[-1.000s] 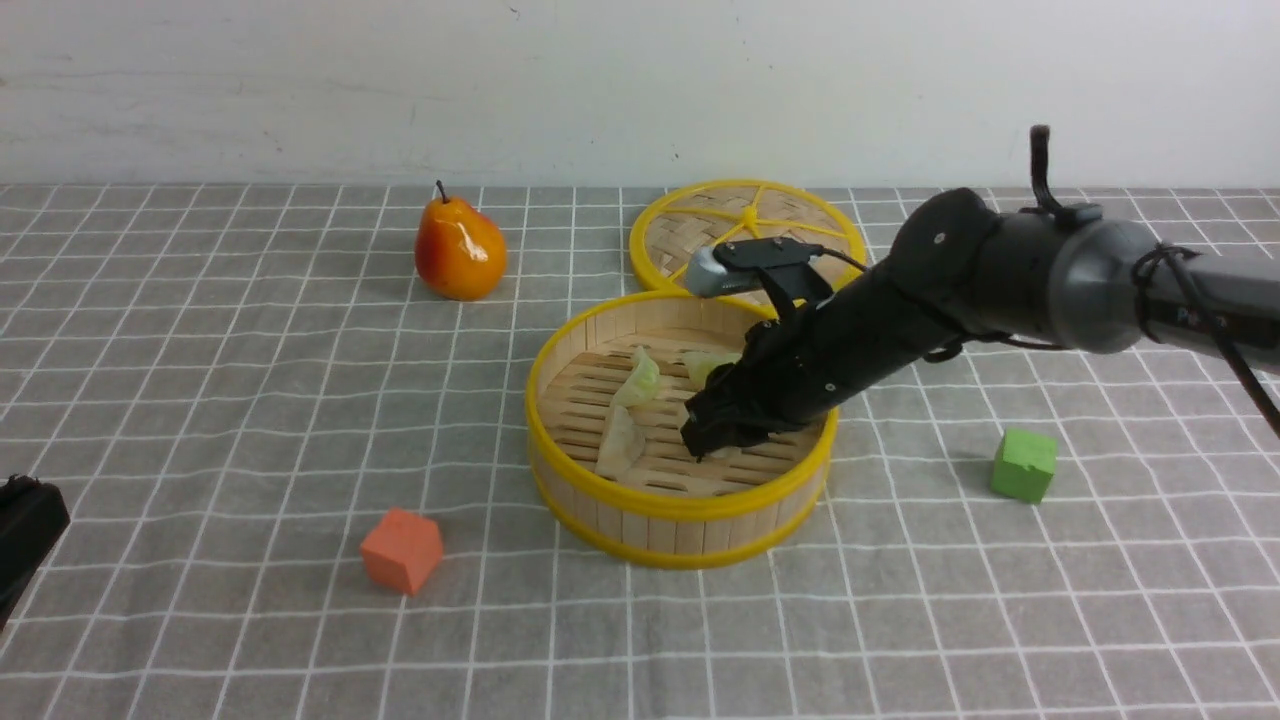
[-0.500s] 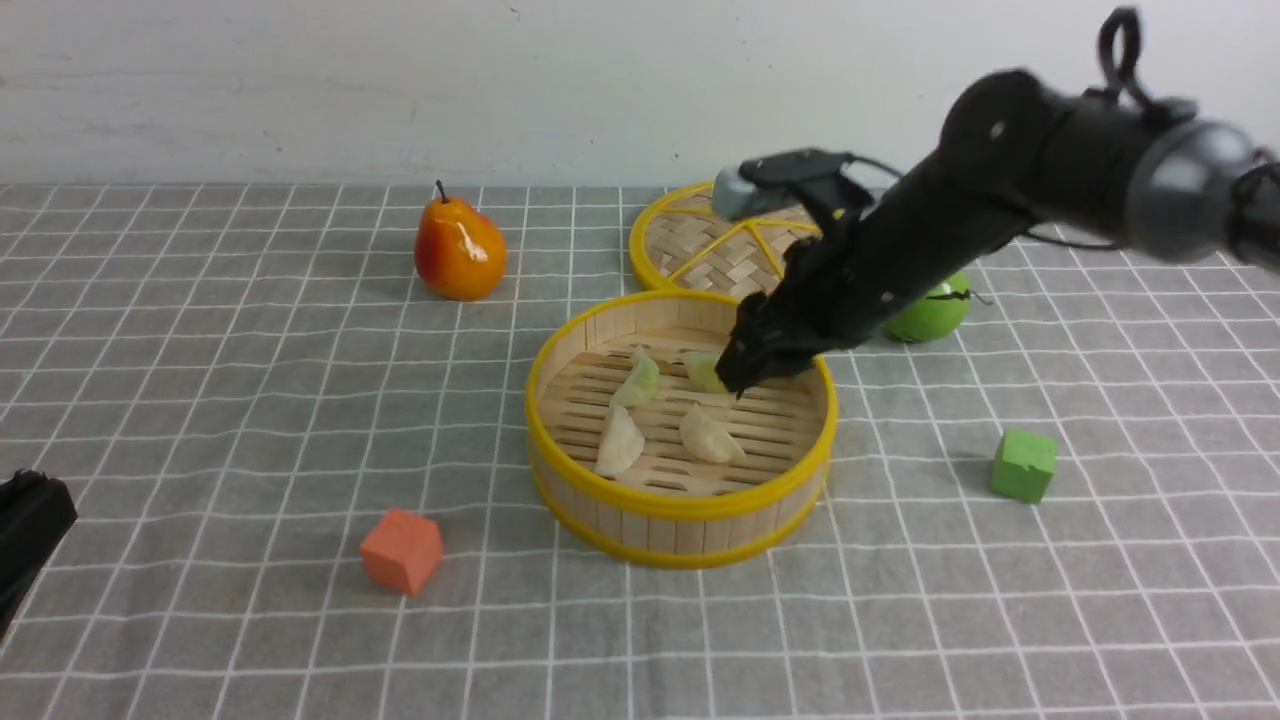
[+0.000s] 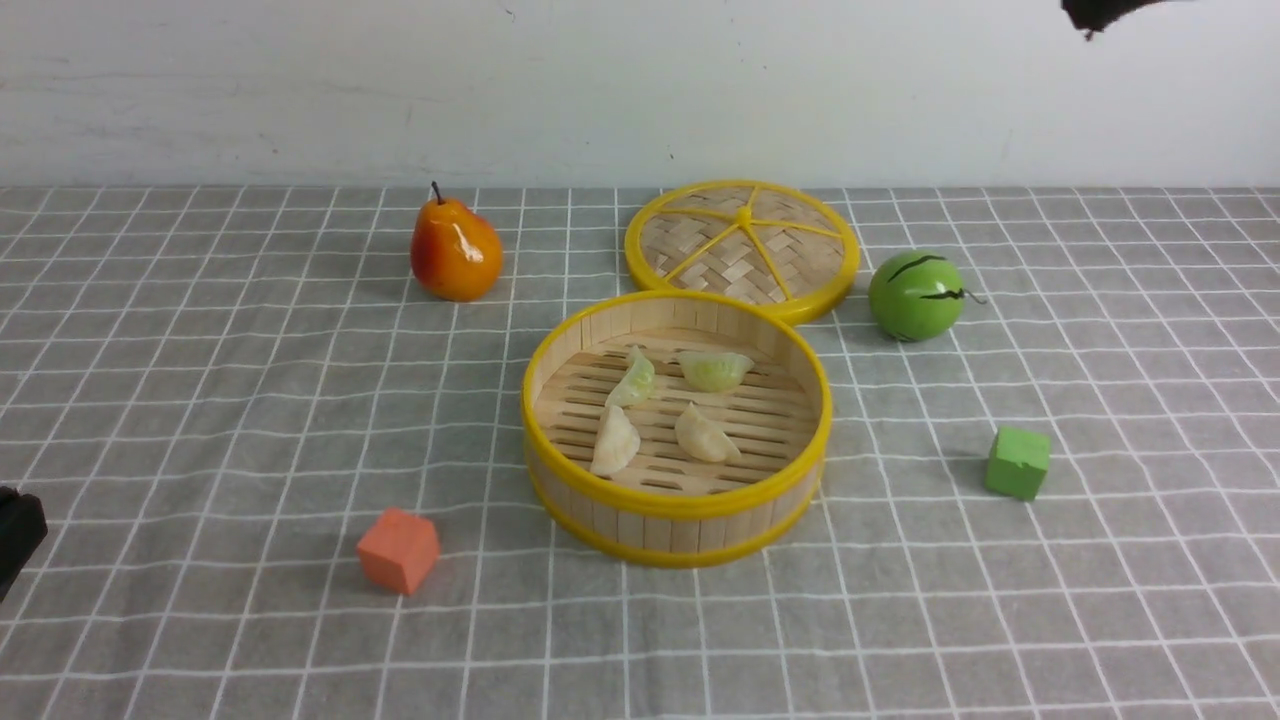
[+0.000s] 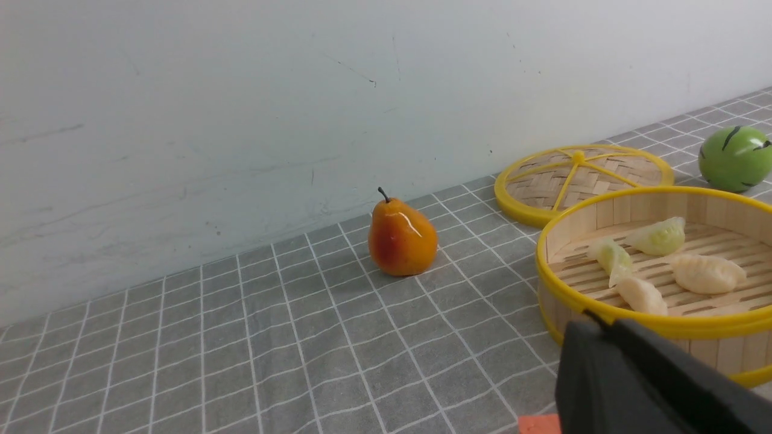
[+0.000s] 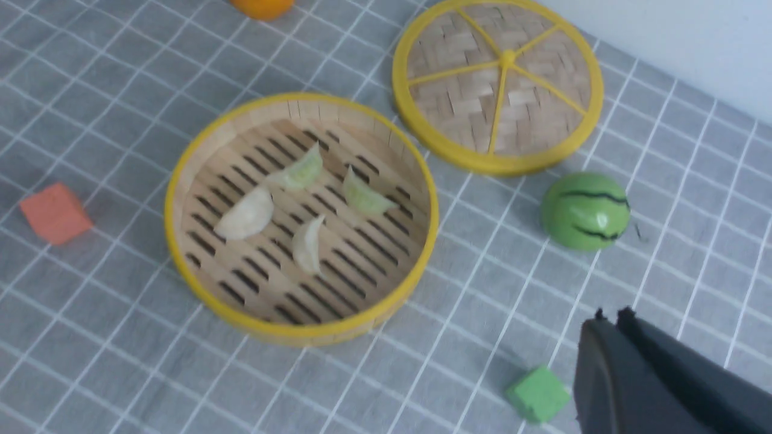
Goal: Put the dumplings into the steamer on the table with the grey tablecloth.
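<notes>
The steamer point(image 3: 675, 505), a round bamboo basket with yellow rims, stands mid-table on the grey tablecloth point(image 3: 200, 400). Several pale dumplings lie on its slat floor: two greenish ones point(image 3: 636, 380) point(image 3: 714, 370) at the back, two cream ones point(image 3: 614, 442) point(image 3: 706, 435) in front. My right gripper point(image 3: 1090, 20) is high at the upper right, far above the table, jaws shut and empty point(image 5: 610, 314). My left gripper point(image 4: 594, 319) is shut and empty, raised near the table's left edge point(image 3: 15, 530), well left of the steamer point(image 4: 546, 253).
The woven lid point(image 3: 742, 248) lies flat behind the steamer. A pear point(image 3: 455, 250) stands back left and a green striped ball point(image 3: 915, 295) back right. An orange cube point(image 3: 399, 550) sits front left, a green cube point(image 3: 1018, 462) to the right.
My right arm has lifted out of the steamer, up and to the right, leaving a cream dumpling on the slats. Its jaws have closed. The left gripper has slipped slightly lower.
</notes>
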Robot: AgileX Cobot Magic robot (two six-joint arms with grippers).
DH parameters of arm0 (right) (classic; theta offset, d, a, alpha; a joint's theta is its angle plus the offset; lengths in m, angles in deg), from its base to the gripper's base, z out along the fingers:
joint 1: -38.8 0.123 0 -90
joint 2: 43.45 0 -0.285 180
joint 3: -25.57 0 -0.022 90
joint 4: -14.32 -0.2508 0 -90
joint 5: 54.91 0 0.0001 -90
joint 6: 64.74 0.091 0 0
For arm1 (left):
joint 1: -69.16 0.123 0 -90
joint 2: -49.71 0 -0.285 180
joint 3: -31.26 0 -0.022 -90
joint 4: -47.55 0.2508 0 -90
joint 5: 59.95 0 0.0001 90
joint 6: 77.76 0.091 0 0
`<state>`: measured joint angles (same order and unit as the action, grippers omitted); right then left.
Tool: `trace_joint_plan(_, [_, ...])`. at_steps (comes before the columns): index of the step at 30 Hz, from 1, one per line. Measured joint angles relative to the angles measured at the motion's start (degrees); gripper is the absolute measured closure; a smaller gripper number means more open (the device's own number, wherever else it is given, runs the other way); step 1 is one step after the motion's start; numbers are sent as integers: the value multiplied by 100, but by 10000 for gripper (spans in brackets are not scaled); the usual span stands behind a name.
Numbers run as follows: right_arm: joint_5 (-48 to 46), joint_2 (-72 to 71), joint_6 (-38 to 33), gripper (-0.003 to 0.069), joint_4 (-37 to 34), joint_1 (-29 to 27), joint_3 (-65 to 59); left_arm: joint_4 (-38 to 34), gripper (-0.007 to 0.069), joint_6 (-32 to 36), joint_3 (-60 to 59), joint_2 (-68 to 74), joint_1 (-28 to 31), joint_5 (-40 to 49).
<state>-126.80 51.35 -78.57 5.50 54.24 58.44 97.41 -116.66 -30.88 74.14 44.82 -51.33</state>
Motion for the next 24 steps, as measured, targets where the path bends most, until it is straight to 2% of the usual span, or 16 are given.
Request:
trace_joint_plan(3, [-7, -550, 137, 679, -13, 0, -885, 0, 607, 0, 0, 0, 0, 19])
trace_joint_plan(6, [205, -1220, 366, 678, -86, 0, -2410, 0, 606, 0, 0, 0, 0, 19])
trace_joint_plan(8, [669, -1621, 387, 678, -195, 0, -3270, 0, 604, 0, 0, 0, 0, 19])
trace_joint_plan(11, [1973, -2284, 335, 674, -768, 18, -5146, 0, 601, 0, 0, 0, 0, 19])
trace_joint_plan(13, [2764, -2618, 156, 674, -1148, 66, -5855, 0, 599, 0, 0, 0, 0, 19])
trace_joint_plan(15, [3761, -3140, -299, 673, -1882, 123, -6848, 0, 596, 0, 0, 0, 0, 19])
trace_joint_plan(19, [4846, -3909, -1086, 670, -2916, 123, -7950, 0, 592, 0, 0, 0, 0, 19])
trace_joint_plan(24, [5327, -4340, -1722, 666, -3052, 123, -8548, 0, 586, 0, 0, 0, 0, 19])
